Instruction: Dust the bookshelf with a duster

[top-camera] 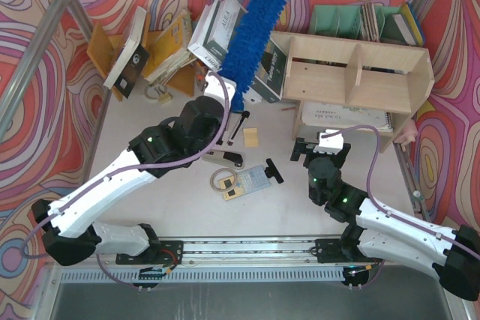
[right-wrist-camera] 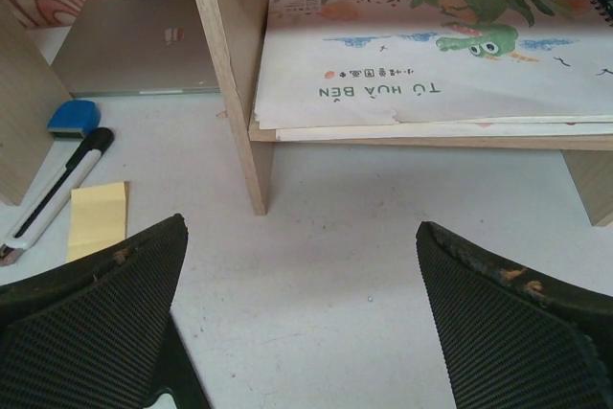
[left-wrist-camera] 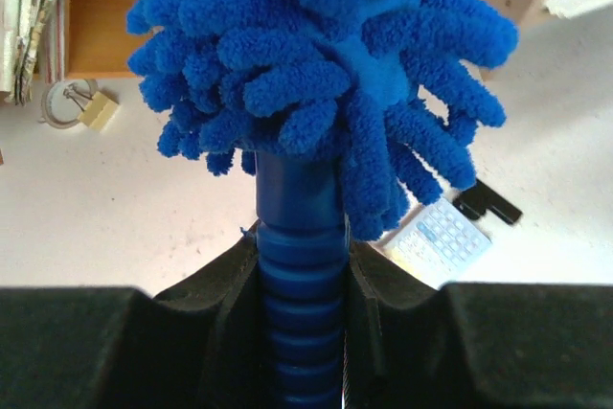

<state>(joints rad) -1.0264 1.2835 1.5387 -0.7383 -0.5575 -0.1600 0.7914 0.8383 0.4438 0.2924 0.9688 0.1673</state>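
The duster (top-camera: pixel 259 24) is a long bright-blue fluffy wand, held up and tilted toward the back, its tip near the top edge of the overhead view. My left gripper (top-camera: pixel 225 89) is shut on its ribbed blue handle (left-wrist-camera: pixel 302 265), just below the fluffy head (left-wrist-camera: pixel 316 55). The bookshelf (top-camera: pixel 360 73), pale plywood with upright dividers, stands at the right; the duster is left of it and apart from it. My right gripper (top-camera: pixel 319 146) is open and empty, well above the table in front of the shelf's lower tier (right-wrist-camera: pixel 235 74).
A picture book (right-wrist-camera: pixel 431 55) lies in the lower tier. An orange book rack (top-camera: pixel 150 46) with leaning books stands at the back left, a green file organizer (top-camera: pixel 352 20) behind the shelf. A calculator (top-camera: pixel 251 180), a stapler (top-camera: pixel 225 157), sticky notes (right-wrist-camera: pixel 96 217) and a utility knife (right-wrist-camera: pixel 57 189) lie mid-table.
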